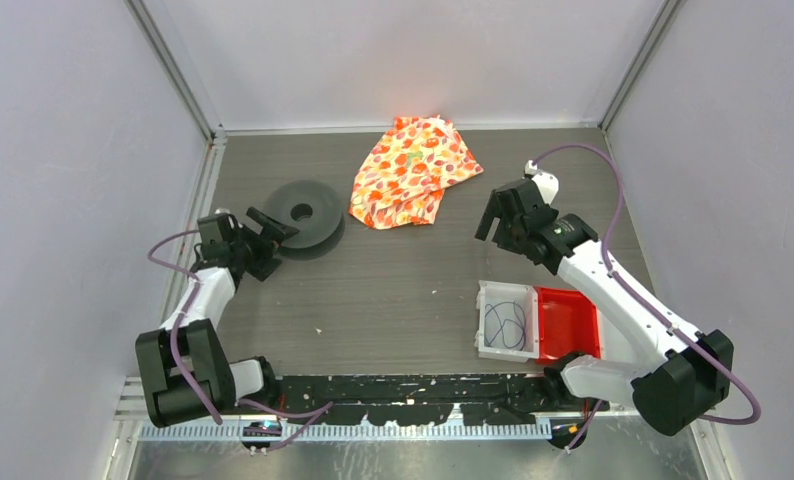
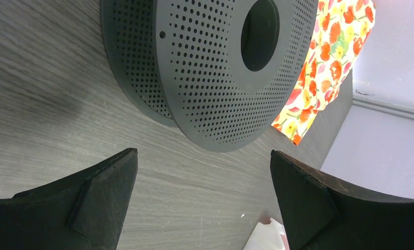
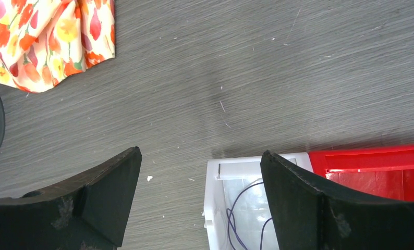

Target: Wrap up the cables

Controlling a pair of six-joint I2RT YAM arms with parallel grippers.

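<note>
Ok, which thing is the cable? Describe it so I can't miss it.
On the near right part of the table, two bins sit side by side. The cable lies inside the white bin, the left one of the pair. It is a thin dark wire in loose loops, and the red bin beside it shows no wire.

1. Table (image 1: pixel 393 290): dark grey wood-grain top, evenly lit.
2. Back wall (image 1: pixel 403 50): plain pale panel behind the table.
3. Side walls (image 1: pixel 63 150): pale panels flanking the table.
4. Metal posts (image 1: pixel 173 65): at the table's far corners.
</note>
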